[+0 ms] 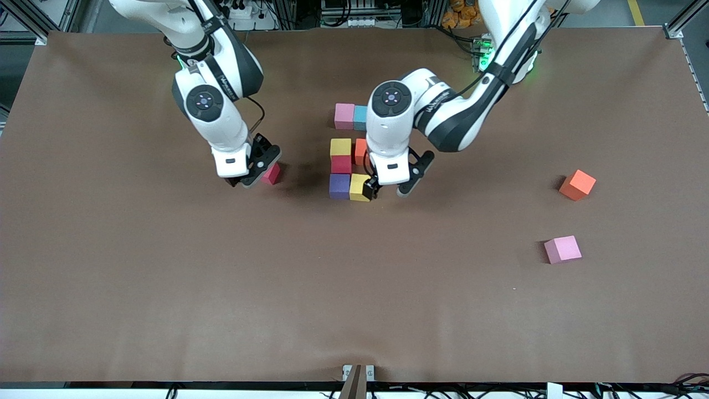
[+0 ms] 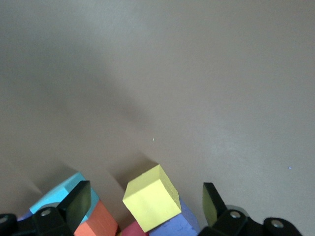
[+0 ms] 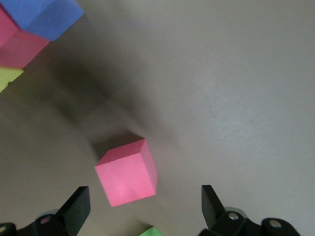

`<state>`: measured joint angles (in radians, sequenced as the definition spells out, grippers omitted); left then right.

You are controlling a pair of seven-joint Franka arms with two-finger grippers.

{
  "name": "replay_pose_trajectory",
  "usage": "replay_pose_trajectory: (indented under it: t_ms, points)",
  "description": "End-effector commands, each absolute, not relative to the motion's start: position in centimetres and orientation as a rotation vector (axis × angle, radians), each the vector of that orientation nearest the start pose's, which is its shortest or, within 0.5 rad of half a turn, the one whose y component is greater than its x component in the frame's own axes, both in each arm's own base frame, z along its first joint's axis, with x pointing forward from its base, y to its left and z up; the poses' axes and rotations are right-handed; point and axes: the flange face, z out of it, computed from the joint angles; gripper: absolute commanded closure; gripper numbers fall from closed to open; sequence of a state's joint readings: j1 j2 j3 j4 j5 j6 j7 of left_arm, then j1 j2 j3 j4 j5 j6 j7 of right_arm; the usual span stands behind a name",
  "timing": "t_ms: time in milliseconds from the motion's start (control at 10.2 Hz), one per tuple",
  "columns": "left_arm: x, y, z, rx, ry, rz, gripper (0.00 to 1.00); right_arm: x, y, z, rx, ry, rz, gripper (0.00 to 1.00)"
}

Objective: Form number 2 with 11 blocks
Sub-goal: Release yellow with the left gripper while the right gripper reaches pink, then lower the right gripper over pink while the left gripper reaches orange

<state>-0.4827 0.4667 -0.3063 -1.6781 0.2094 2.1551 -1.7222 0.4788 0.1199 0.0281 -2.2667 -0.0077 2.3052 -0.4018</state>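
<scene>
On the worktop (image 1: 111, 277), left hand (image 1: 390, 188) is hovering wide open over a tilted yellow cube (image 1: 360, 187); right hand (image 1: 252, 174) is hovering wide open over a red cube (image 1: 272, 174).

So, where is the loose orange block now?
In the front view, the orange block lies alone toward the left arm's end of the table, slightly farther from the camera than the loose pink block.

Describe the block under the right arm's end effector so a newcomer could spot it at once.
Start at the block cluster mid-table, then look toward the right arm's end of the table. There the right end effector hangs open over a lone red block. Unlike the cluster's blocks, it touches no other.
</scene>
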Motion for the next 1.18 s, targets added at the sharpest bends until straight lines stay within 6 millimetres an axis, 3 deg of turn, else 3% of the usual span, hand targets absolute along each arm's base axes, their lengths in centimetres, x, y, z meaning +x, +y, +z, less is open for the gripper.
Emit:
replay_pose_trajectory:
  t_ms: [0,492,1083]
  points:
    - [49.2,-44.1,36.9,-2.929,-1.076,-0.097,0.0,44.7,25.7,28.0,-2.782,-1.473,0.188,0.0]
    - [52.4,-37.7,42.4,-2.999,-0.733,-0.124,0.0,43.9,26.4,24.4,-2.679,-1.626,0.284,0.0]
    - [55.3,-29.7,46.1,-3.006,-0.479,-0.09,0.0,43.5,26.6,22.7,-2.644,-1.67,0.332,0.0]
